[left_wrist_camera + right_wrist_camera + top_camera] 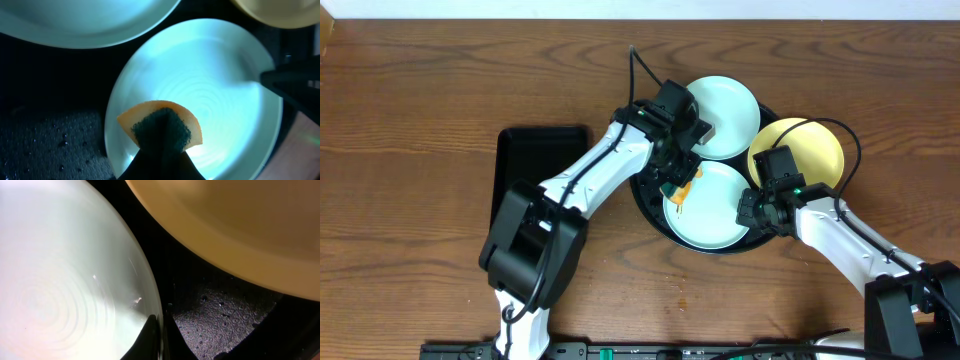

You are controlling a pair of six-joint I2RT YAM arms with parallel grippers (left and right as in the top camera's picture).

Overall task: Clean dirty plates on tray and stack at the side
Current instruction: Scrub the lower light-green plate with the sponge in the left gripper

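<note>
Three plates lie on the round black tray: a pale blue one at the back, a pale yellow one at the right, and a pale blue one at the front. My left gripper is shut on an orange and green sponge, which is held above the left part of the front plate. My right gripper is shut on that plate's right rim, one finger inside and one outside. The yellow plate lies just beyond it.
A smaller rectangular black tray lies on the wooden table left of the round tray. Water drops speckle the round tray's floor between the plates. Both arms reach over the tray from the front edge.
</note>
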